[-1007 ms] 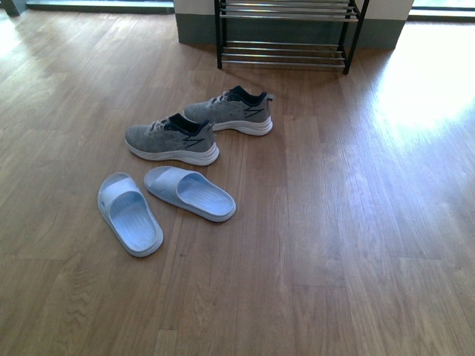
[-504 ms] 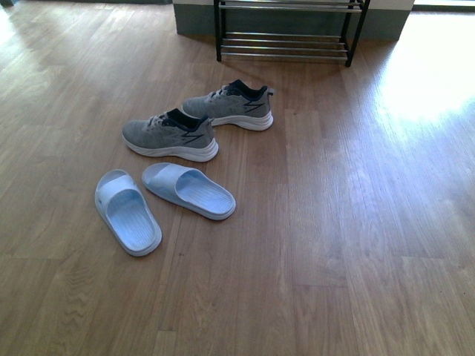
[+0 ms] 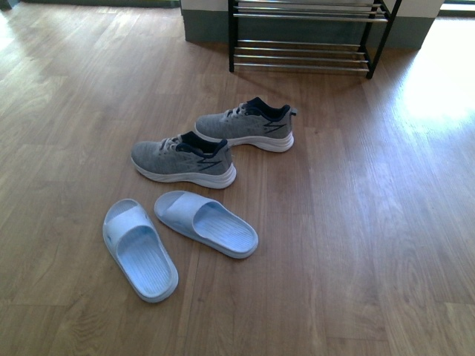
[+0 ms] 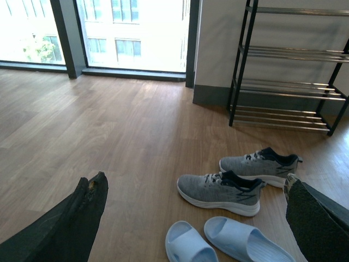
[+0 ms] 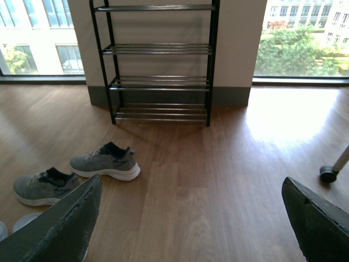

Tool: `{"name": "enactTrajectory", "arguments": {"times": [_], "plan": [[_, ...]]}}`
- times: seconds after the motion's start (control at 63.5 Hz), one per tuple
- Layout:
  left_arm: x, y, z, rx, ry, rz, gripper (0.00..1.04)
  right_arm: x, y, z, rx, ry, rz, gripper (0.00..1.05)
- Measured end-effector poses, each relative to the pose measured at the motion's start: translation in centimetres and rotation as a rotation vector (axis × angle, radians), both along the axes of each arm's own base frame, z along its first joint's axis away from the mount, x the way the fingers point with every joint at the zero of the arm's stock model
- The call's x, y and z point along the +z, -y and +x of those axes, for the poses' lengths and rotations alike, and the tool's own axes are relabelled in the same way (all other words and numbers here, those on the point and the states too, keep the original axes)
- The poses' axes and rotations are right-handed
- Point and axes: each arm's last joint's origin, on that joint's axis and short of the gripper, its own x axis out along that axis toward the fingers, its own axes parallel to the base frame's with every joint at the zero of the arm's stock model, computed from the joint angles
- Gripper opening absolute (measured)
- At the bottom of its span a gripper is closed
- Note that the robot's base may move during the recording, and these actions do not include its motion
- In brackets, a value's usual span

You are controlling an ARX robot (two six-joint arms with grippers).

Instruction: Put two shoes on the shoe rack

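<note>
Both the left gripper (image 4: pixel 193 183) and the right gripper (image 5: pixel 191 185) have their fingers spread wide, with nothing held. All 4 shoes lie on the wooden floor (image 3: pixel 371 222), apart from the shoe rack (image 3: pixel 304 55) standing by the far wall. Of the 2 grey sneakers, the far sneaker (image 3: pixel 246 126) is nearest the rack and the near sneaker (image 3: pixel 183 159) sits just beside it, toes to the robot's left. Of the 2 blue slides, the left slide (image 3: pixel 139 248) and the right slide (image 3: pixel 206 222) lie nearer the robot. A dark wheel (image 5: pixel 328 173), perhaps a chair caster, shows in the right wrist view.
</note>
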Motion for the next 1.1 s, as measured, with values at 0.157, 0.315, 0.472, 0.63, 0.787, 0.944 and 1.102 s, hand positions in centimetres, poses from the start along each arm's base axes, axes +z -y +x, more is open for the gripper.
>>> {"name": "enactTrajectory", "arguments": {"times": [0.157, 0.315, 0.472, 0.63, 0.787, 0.944, 1.102], "plan": [[0.0, 0.0, 0.0, 0.001, 0.0, 0.0, 0.95, 0.0, 0.0, 0.0, -0.001, 0.0, 0.0, 0.96], [0.0, 0.0, 0.0, 0.001, 0.0, 0.0, 0.95, 0.0, 0.0, 0.0, -0.001, 0.0, 0.0, 0.96], [0.0, 0.0, 0.0, 0.0, 0.0, 0.0, 0.95, 0.0, 0.0, 0.0, -0.001, 0.0, 0.0, 0.96], [0.0, 0.0, 0.0, 0.0, 0.0, 0.0, 0.95, 0.0, 0.0, 0.0, -0.002, 0.0, 0.0, 0.96], [0.0, 0.0, 0.0, 0.0, 0.0, 0.0, 0.95, 0.0, 0.01, 0.0, -0.002, 0.0, 0.0, 0.96], [0.0, 0.0, 0.0, -0.001, 0.0, 0.0, 0.95, 0.0, 0.0, 0.0, -0.002, 0.0, 0.0, 0.96], [0.0, 0.0, 0.0, -0.001, 0.0, 0.0, 0.95, 0.0, 0.01, 0.0, -0.004, 0.0, 0.0, 0.96]]}}
